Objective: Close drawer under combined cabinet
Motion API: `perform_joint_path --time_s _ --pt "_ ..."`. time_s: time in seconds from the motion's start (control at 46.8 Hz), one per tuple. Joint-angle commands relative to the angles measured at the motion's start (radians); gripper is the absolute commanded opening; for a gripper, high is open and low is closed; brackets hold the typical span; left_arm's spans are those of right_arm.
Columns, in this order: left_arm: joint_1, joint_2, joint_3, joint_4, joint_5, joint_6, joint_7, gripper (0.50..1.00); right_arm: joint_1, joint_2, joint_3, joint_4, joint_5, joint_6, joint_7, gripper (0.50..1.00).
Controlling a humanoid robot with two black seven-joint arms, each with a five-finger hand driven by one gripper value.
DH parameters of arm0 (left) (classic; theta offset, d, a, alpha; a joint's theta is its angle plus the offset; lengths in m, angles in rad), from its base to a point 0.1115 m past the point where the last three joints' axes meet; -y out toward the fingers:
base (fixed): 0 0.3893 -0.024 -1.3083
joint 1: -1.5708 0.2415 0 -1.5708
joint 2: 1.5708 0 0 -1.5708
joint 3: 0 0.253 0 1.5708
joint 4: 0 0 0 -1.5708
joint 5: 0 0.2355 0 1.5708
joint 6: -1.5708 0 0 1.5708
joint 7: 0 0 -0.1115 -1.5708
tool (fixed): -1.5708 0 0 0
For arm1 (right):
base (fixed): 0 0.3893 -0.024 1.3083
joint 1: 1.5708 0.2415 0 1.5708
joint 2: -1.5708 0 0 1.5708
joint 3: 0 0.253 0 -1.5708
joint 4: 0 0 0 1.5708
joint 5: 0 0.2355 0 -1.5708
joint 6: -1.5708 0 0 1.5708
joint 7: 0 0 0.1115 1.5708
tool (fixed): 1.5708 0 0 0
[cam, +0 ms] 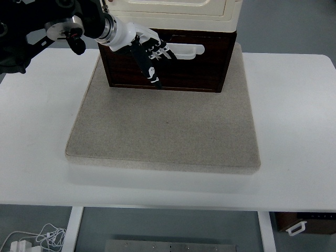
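A cream combined cabinet point(173, 10) stands at the top centre, on a dark brown drawer point(194, 73) with a white handle point(186, 51). The drawer front is flush with the cabinet. My left hand point(151, 56) reaches in from the upper left. Its white and black fingers point(153, 73) are stretched out flat against the left half of the drawer front, over the handle's left end, holding nothing. The right arm does not show.
Cabinet and drawer stand at the back of a grey felt mat point(163, 131) on a white table point(294, 105). Below the table's near edge, white cables point(31, 239) lie on the floor at the left and a brown box point(304, 223) at the right.
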Motion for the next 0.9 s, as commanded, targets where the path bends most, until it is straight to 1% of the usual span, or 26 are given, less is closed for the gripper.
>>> perform_joint_path --time_s 0.0,0.086,0.15,0.214,0.342,0.428,0.492,0.642,0.727,0.877 --pt "0.0 -0.002 -0.033 -0.01 -0.011 -0.066 -0.014 0.994 0.0 0.0 0.0 0.0 0.0 0.0 0.0 0.952" --pt "0.003 -0.003 -0.092 -0.014 -0.034 -0.098 -0.049 0.992 0.0 0.0 0.0 0.0 0.0 0.0 0.0 0.952" --pt "0.008 -0.012 -0.142 -0.027 -0.049 -0.098 -0.104 0.994 0.0 0.0 0.0 0.0 0.0 0.0 0.0 0.952" --pt "0.019 -0.022 -0.197 -0.033 -0.054 -0.098 -0.184 0.994 0.0 0.0 0.0 0.0 0.0 0.0 0.0 0.952" --pt "0.04 -0.023 -0.297 -0.035 -0.054 -0.088 -0.365 0.992 0.0 0.0 0.0 0.0 0.0 0.0 0.0 0.952" --pt "0.054 -0.023 -0.372 -0.035 -0.054 -0.069 -0.451 0.992 0.0 0.0 0.0 0.0 0.0 0.0 0.0 0.952" --pt "0.065 -0.023 -0.43 -0.04 -0.054 -0.026 -0.489 0.992 0.0 0.0 0.0 0.0 0.0 0.0 0.0 0.952" --pt "0.076 -0.023 -0.584 -0.047 -0.055 0.122 -0.554 0.994 0.0 0.0 0.0 0.0 0.0 0.0 0.0 0.952" --pt "0.076 -0.023 -0.645 -0.041 -0.057 0.188 -0.589 0.994 0.0 0.0 0.0 0.0 0.0 0.0 0.0 0.952" --pt "0.077 -0.014 -0.733 -0.035 -0.058 0.296 -0.632 0.994 0.0 0.0 0.0 0.0 0.0 0.0 0.0 0.952"
